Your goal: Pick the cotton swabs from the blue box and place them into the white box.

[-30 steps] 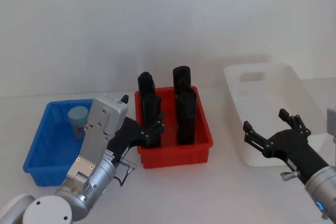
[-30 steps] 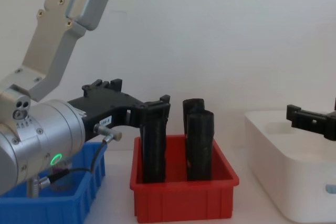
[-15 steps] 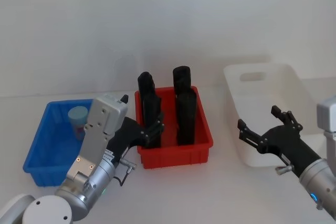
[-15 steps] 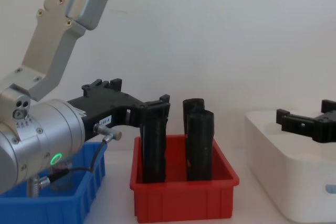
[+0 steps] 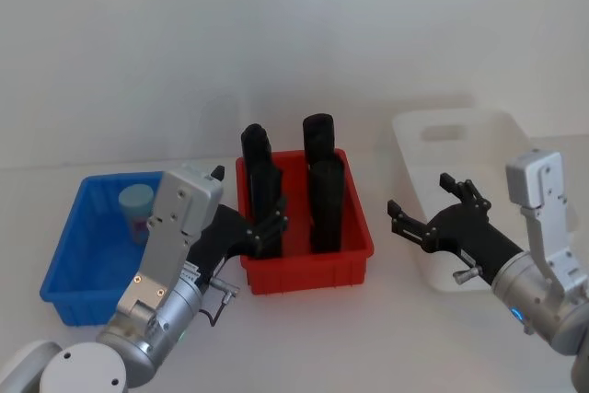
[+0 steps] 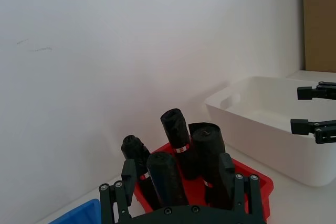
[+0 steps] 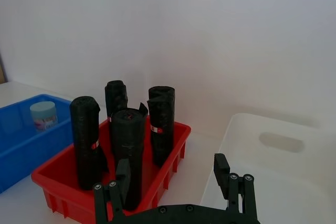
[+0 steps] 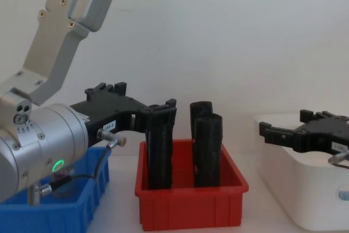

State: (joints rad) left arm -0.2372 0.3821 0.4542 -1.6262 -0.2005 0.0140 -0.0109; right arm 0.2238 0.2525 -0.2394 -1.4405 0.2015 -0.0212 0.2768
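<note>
One jar of cotton swabs (image 5: 136, 209), clear with a pale blue lid, stands in the far corner of the blue box (image 5: 74, 273) at the left; it also appears in the right wrist view as the jar (image 7: 43, 115) inside the blue box (image 7: 16, 145). The white box (image 5: 479, 163) sits at the right. My left gripper (image 5: 272, 223) hangs open beside the red bin's front left corner, holding nothing. My right gripper (image 5: 428, 207) is open and empty, hovering at the white box's near left rim and pointing toward the red bin.
A red bin (image 5: 308, 269) stands between the two boxes, holding several tall black upright rolls (image 5: 325, 200). From the chest view the left gripper (image 8: 163, 110) sits level with the roll tops. A plain white wall lies close behind the table.
My right gripper has swung left and forward, from in front of the white box to its left rim, nearer the red bin. The left arm has stayed still.
</note>
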